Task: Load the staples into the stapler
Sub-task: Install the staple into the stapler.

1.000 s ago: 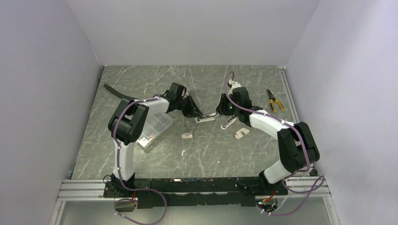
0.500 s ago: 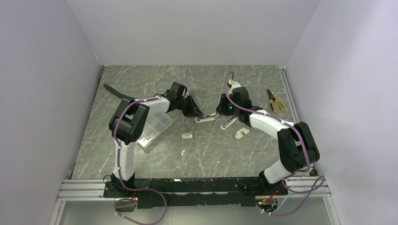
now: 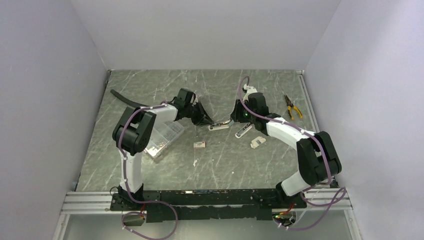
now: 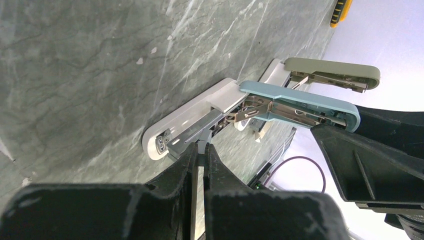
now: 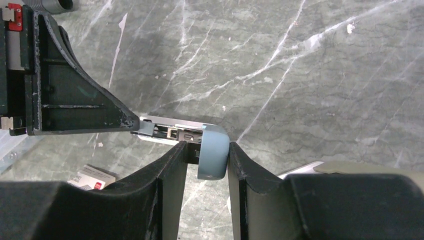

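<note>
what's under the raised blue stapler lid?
Under the blue lid: metal magazine on the white base. The left gripper covers part of it; whether it's loaded can't be seen.

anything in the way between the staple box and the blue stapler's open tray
Nothing visible lies on the table between the staple box and the blue stapler. The right gripper holds its lid up, so the tray is uncovered, but the left gripper, shut, sits right at the tray's front end.
</note>
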Robot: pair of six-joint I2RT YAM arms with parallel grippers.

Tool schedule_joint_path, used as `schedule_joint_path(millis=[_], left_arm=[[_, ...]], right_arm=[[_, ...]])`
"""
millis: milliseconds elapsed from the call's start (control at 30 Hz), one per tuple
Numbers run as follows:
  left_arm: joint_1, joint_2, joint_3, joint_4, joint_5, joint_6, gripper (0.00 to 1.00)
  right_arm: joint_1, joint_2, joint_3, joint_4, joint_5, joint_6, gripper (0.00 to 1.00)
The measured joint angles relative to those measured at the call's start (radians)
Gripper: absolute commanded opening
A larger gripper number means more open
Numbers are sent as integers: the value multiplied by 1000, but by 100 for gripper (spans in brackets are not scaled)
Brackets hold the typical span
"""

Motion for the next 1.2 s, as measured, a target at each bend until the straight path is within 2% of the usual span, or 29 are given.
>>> schedule_joint_path(millis=[1200], left_arm=[[11,-61,-48,39,18,-22,3]], right_arm=[[0,-2,0,1,2,-6,39]])
